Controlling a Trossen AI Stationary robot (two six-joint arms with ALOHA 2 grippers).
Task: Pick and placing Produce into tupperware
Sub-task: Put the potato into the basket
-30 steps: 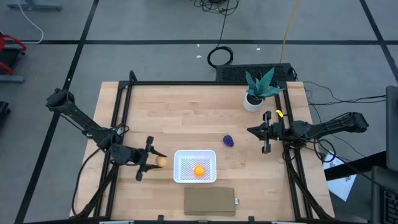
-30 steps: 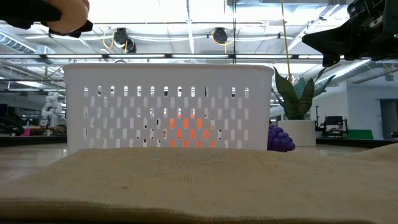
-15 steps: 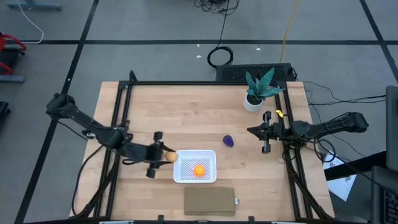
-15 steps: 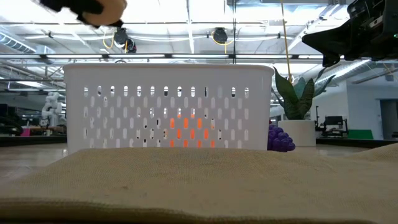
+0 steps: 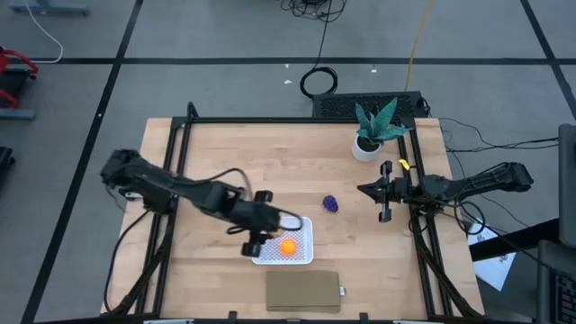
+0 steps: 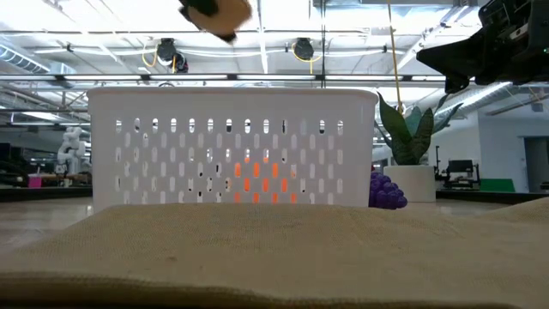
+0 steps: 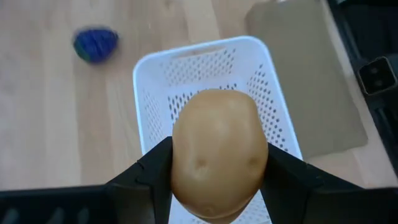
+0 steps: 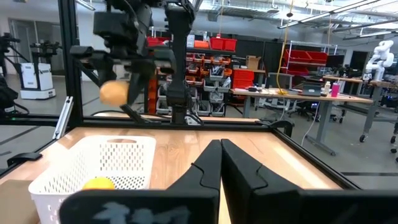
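Observation:
My left gripper (image 5: 274,227) hangs over the left part of the white tupperware (image 5: 301,255), shut on the tan-brown piece of produce (image 7: 217,152). That piece also shows high above the rim in the low view (image 6: 227,10). The orange piece (image 5: 288,245) lies on the tupperware's mesh bottom. The dark purple piece (image 5: 331,204) rests on the table, beyond the tupperware's far right corner. My right gripper (image 5: 385,192) waits shut at the table's right edge, touching nothing. My left gripper pinches the tan-brown piece between its two fingers, one finger (image 7: 155,171) on each of two opposite sides (image 7: 180,158). The fingers come slanting down from the table's left. The piece is lifted clear, above the tupperware's rim.
A flat brown pad (image 5: 304,291) lies near the front edge, just before the tupperware. A green potted plant (image 5: 373,130) stands at the far right. A black frame (image 5: 175,180) runs around the tabletop. Bare wood lies at the table's far left.
My left gripper has carried the tan-brown piece toward the table's right edge and upward, from beside the tupperware's left wall to above its inside. It has tipped further downward, and the piece has stayed between the fingers.

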